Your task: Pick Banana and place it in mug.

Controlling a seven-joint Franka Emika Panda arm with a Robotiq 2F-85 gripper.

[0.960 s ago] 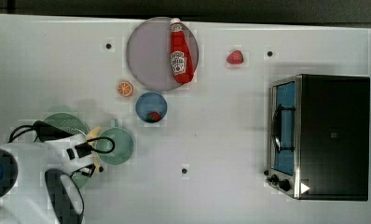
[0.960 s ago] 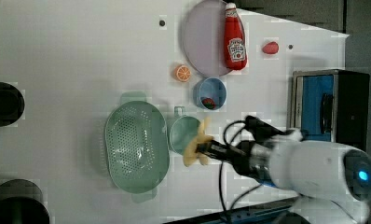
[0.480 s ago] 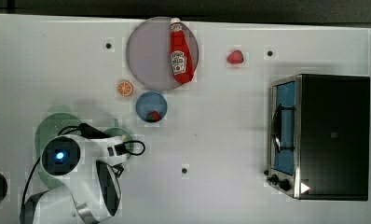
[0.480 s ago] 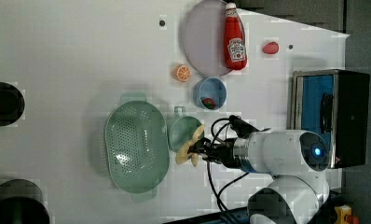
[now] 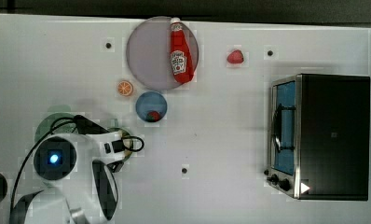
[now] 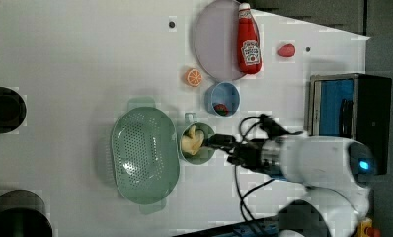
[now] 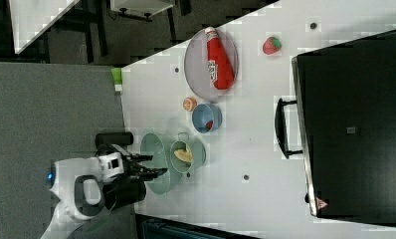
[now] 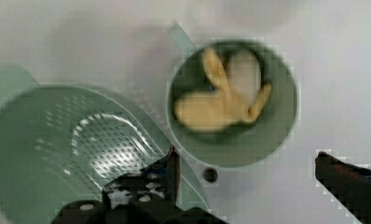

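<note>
Wide open at the gripper (image 8: 245, 157), with the two dark fingers (image 8: 170, 164) spread far apart and nothing clamped between them. Hovering above the white table (image 6: 86, 49), not touching any of the things on it.

Just beyond the fingertips, the pale green mug (image 8: 286, 116), upright, with its small handle stub pointing away from the fingers. Inside the mug, lying on its floor, the banana (image 8: 211, 109): pale yellow-cream, with peel flaps splayed outward, clear of both fingers. Between the fingers and close to the mug's wall, a small dark dot (image 8: 210, 174) on the table.

Just beside the mug, on its far side from the fingers in the left view, the larger perforated green basket (image 6: 145, 153), oval; whether touching the mug or only very close, cannot tell. In the wrist view, one finger seen in front of the basket's rim.

Further off from the fingers, a blue bowl (image 6: 223, 98) with a small red piece (image 6: 221, 107) in it, and near that an orange slice (image 6: 194, 77).

Further still, a round grey plate (image 6: 216, 44) with a red ketchup bottle (image 6: 249, 39) lying across its edge.

Well apart from the fingers, a red strawberry (image 6: 286, 50) alone on the table, and a dark toaster oven (image 6: 350, 116) with a blue-lit glass door.
</note>
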